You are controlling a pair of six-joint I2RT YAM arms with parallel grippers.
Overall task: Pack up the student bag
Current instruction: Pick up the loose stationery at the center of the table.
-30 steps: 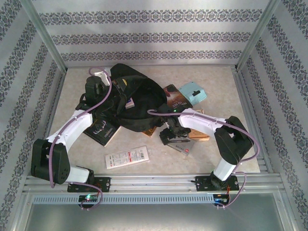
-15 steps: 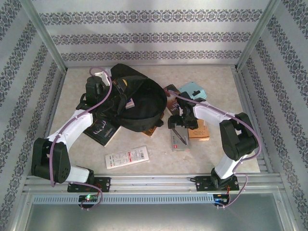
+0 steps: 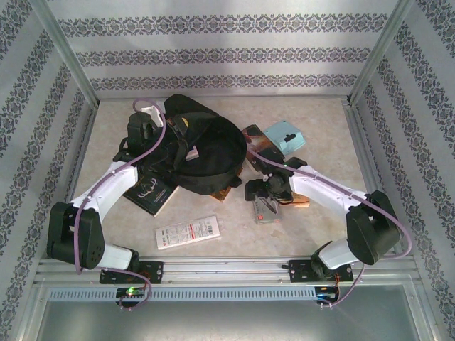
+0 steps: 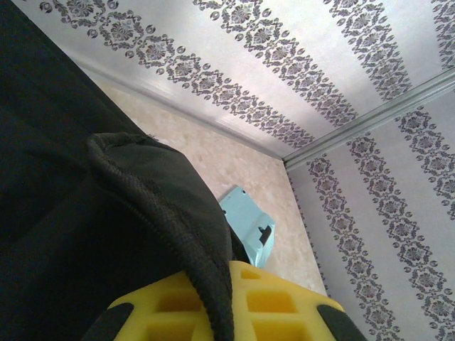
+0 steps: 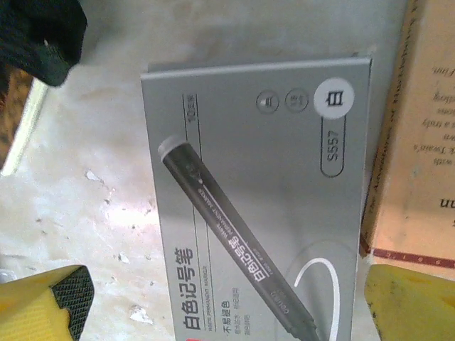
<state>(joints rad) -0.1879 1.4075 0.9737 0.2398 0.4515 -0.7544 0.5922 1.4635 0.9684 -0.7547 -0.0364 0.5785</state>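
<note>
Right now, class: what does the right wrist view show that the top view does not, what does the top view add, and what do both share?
The right wrist view adds the print on the grey marker box, a drawn pen and lettering, and the right tool seen open, with one yellow tip on each side of the box. The top view adds the black backpack, a white card, a light blue box and both arms. Both share the marker box, the tan book beside it and the table.

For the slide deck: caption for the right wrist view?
Open right end effector above a grey marker box lying beside a tan book.
</note>
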